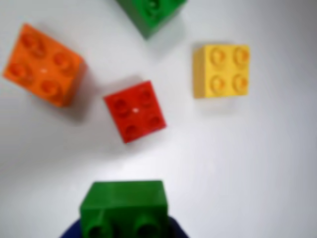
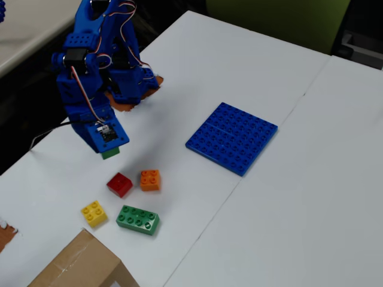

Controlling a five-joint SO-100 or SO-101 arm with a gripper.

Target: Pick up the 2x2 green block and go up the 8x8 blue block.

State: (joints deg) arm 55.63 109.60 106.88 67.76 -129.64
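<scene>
The gripper point(image 2: 110, 152), seemingly clamping the 2x2 green block point(image 1: 124, 206) at lower centre, is needing carriage rightward onto the 8x8 blue block point(image 2: 232, 137).

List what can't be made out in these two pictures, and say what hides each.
- Gripper fingers: fixed view, hidden behind the arm's blue wrist housing; the wrist view shows only a dark blue sliver.
- 2x2 green block: wrist view, lower part cut by the bottom edge; in the fixed view only a small bit shows.
- Long green brick: wrist view, cut by the top edge and blurred.
- 8x8 blue block: outside the wrist view.
</scene>
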